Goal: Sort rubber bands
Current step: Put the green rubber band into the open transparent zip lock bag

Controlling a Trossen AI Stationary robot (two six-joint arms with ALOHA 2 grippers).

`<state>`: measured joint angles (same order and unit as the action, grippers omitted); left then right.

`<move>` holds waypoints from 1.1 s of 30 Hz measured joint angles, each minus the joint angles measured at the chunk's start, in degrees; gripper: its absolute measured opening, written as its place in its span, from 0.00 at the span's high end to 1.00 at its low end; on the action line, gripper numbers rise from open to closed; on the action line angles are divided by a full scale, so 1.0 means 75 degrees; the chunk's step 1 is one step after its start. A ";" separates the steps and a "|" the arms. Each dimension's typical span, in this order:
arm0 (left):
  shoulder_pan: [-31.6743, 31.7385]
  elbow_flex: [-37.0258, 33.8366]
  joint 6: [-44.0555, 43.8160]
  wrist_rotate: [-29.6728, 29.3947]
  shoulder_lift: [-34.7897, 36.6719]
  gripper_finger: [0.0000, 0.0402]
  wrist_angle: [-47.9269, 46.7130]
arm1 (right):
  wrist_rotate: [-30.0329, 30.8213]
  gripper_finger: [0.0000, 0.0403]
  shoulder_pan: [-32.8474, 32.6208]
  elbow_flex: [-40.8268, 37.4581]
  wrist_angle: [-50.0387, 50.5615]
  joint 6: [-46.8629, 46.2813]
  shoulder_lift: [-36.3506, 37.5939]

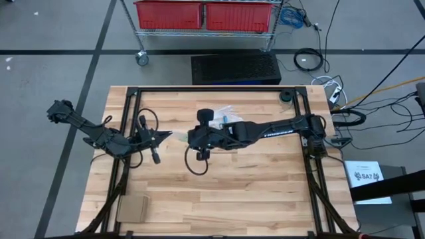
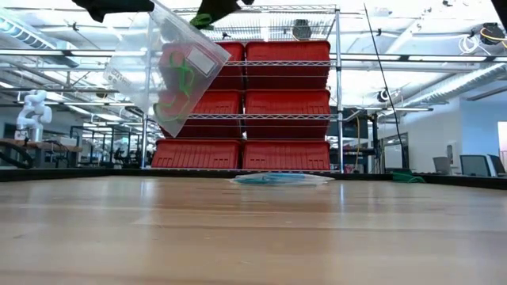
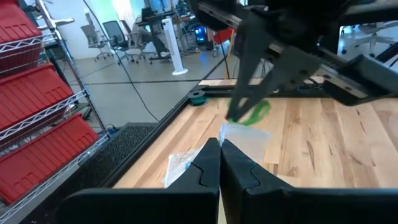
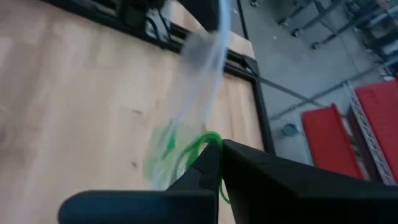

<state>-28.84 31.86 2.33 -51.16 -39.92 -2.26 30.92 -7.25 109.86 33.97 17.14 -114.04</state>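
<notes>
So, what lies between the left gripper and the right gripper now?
The top of a clear plastic bag, holding green rubber bands, spans between the left gripper and the right gripper; the low view shows it hanging.

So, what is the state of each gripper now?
Left gripper: shut on the clear bag.
Right gripper: shut on green rubber bands.
</notes>
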 joint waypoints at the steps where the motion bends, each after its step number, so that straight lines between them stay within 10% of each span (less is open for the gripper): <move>1: 0.0000 0.0000 -0.0003 0.0000 0.0000 1.00 0.0025 | -0.0179 1.00 -0.0004 0.0000 -0.0063 -0.0031 0.0000; 33: 0.0000 0.0002 -0.0052 0.0000 0.0000 1.00 0.0079 | 0.1716 1.00 -0.0405 0.0750 0.0636 0.0611 -0.0031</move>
<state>-28.84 31.87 1.93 -51.16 -39.92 -1.67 43.79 -10.28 115.49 38.74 21.71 -114.27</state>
